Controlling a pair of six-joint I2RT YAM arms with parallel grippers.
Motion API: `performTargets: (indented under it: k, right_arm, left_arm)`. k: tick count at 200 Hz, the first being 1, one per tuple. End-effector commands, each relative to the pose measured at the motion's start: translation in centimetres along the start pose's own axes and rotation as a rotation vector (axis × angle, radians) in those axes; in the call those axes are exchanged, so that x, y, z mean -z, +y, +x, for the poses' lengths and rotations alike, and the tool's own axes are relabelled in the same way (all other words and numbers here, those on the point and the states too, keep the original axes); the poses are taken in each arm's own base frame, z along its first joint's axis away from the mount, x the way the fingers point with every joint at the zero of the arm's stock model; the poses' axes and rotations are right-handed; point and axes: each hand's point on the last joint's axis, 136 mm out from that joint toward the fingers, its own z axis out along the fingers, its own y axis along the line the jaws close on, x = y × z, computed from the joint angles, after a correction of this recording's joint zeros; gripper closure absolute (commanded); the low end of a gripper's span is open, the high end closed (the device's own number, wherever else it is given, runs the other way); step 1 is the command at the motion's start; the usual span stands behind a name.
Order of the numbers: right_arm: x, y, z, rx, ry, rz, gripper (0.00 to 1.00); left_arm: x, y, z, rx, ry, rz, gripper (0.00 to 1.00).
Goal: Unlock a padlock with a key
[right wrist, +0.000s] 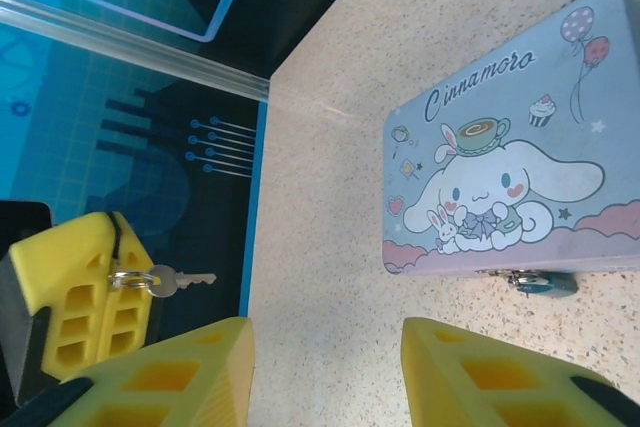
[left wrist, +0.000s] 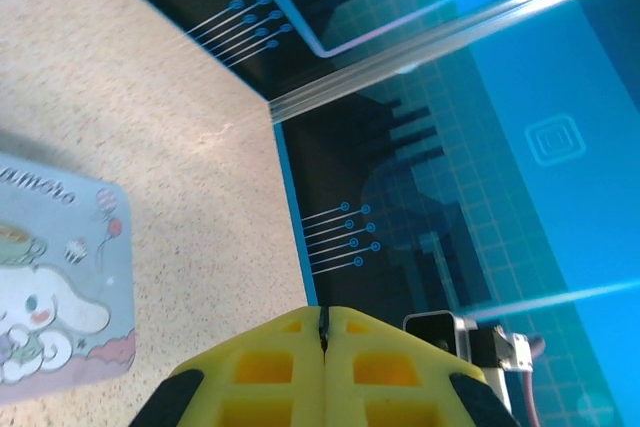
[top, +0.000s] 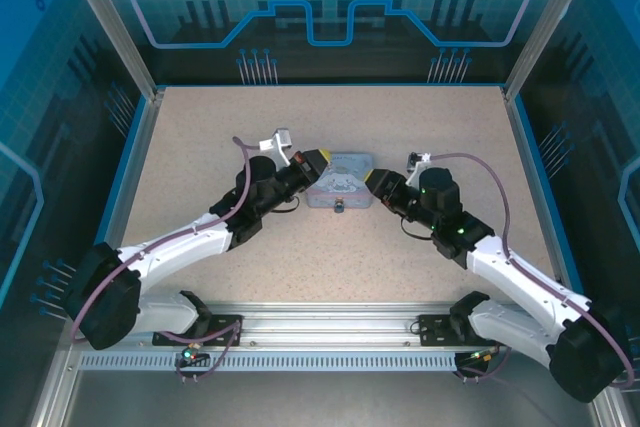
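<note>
The silver key (right wrist: 182, 278) sticks out sideways from the yellow fingers (right wrist: 82, 292) of my left gripper, which is shut on its ring end. A thin dark sliver (left wrist: 322, 327) shows pinched in the seam of my left gripper (left wrist: 323, 313). The tiny bluish padlock (right wrist: 537, 281) hangs at the front edge of the cartoon tin (right wrist: 500, 147), also seen as a small padlock (top: 339, 208) below the tin (top: 340, 182). My left gripper (top: 320, 161) sits at the tin's left end. My right gripper (right wrist: 325, 335) stands open over bare table, at the tin's right end (top: 374, 183).
The speckled table (top: 200, 147) is bounded by a blue rim (top: 525, 167) and glass walls with metal posts (top: 110, 17). Open table surface lies behind the tin and in front of it, toward the arm bases.
</note>
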Motion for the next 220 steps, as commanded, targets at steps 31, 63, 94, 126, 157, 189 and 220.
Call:
performTargets:
  k: [31,63,94,126,157,189,220]
  right_arm:
    - [-0.4,6.2,-0.4,0.067,0.051,-0.268,0.62]
    - [-1.3,8.0,-0.5,0.070,0.057,-0.326,0.62]
    - [-1.7,9.2,-0.6,0.078,0.051,-0.364,0.62]
    - [-2.0,9.6,-0.5,0.079,0.053,-0.373,0.62]
    - [-2.3,9.7,-0.5,0.077,0.052,-0.370,0.62]
    - [-2.6,9.5,-0.6,0.076,0.050,-0.361,0.64]
    - [-2.9,9.3,-0.6,0.069,0.052,-0.353,0.66]
  left_arm:
    - [0.1,-4.8,-1.0,-0.167,-0.036,0.189,1.00]
    - [-0.6,-4.6,-0.6,-0.157,-0.037,0.194,1.00]
    - [-1.1,-4.4,-0.3,-0.146,-0.035,0.195,1.00]
    - [-1.4,-4.4,-0.1,-0.141,-0.033,0.197,1.00]
    - [-1.6,-4.5,-0.1,-0.125,-0.039,0.205,1.00]
    - [-1.6,-4.7,-0.1,-0.109,-0.042,0.215,1.00]
    - [-1.6,-4.8,-0.1,-0.103,-0.045,0.219,1.00]
